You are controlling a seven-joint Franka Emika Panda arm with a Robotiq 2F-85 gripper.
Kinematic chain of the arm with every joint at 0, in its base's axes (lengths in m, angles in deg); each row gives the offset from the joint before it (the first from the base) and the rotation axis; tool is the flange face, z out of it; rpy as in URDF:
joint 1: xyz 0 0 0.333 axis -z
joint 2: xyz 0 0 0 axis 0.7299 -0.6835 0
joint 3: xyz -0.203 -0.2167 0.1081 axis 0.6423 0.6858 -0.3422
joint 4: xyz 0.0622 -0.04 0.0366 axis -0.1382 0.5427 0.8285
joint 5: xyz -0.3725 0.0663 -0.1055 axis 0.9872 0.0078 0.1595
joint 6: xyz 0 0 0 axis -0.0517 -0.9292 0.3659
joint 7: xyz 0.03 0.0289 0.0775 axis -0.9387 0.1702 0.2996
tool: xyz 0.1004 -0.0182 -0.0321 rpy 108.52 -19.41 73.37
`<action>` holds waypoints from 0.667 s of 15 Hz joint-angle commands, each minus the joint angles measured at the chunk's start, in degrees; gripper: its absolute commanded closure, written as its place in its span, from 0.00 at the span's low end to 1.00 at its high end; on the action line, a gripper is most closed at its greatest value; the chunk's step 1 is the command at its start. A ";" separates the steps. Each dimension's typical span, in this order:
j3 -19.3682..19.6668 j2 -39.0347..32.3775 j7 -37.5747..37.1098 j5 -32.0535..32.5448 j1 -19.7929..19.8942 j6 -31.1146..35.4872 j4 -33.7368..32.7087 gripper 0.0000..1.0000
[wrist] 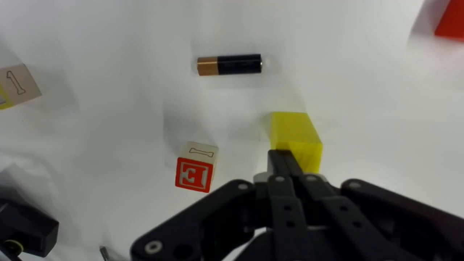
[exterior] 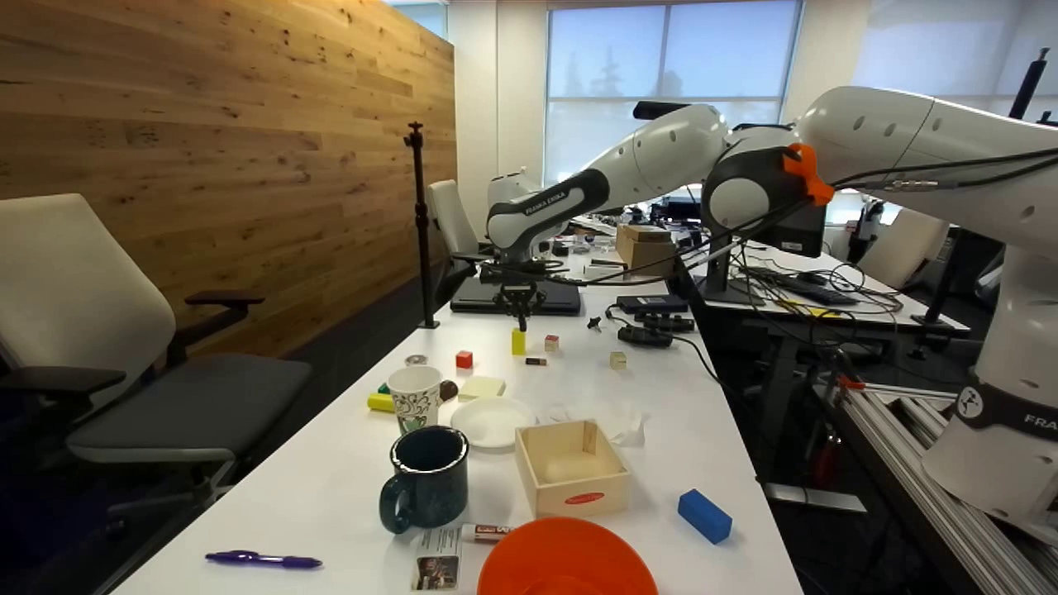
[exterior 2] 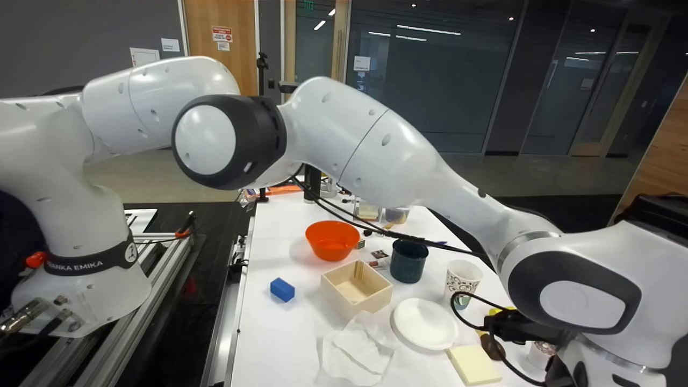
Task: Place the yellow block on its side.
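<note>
The yellow block (exterior: 518,344) stands upright on the white table in an exterior view. In the wrist view the yellow block (wrist: 295,128) shows its top and one long side. My gripper (wrist: 280,152) is shut with its two fingertips pressed together and nothing between them. The tips overlap the corner of the block's top in the wrist view; I cannot tell whether they touch it. In an exterior view the gripper (exterior: 522,324) points down at the block's top. The block is out of view in the exterior view where the arm crosses the foreground (exterior 2: 430,161).
A battery (wrist: 230,65), a red letter cube (wrist: 194,174), a red block (exterior: 464,359) and another letter cube (exterior: 618,360) lie around the block. A black laptop (exterior: 517,296) and black devices (exterior: 645,336) lie behind. A cup (exterior: 415,397), plate (exterior: 493,421) and wooden box (exterior: 570,471) stand nearer.
</note>
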 commanded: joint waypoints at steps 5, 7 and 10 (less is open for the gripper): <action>-1.90 0.55 1.06 -1.78 1.52 -1.08 -0.51 0.39; -2.78 0.38 1.38 -2.13 2.24 -1.23 -0.67 0.25; -4.17 0.30 1.71 -2.11 3.13 -1.34 -1.07 0.04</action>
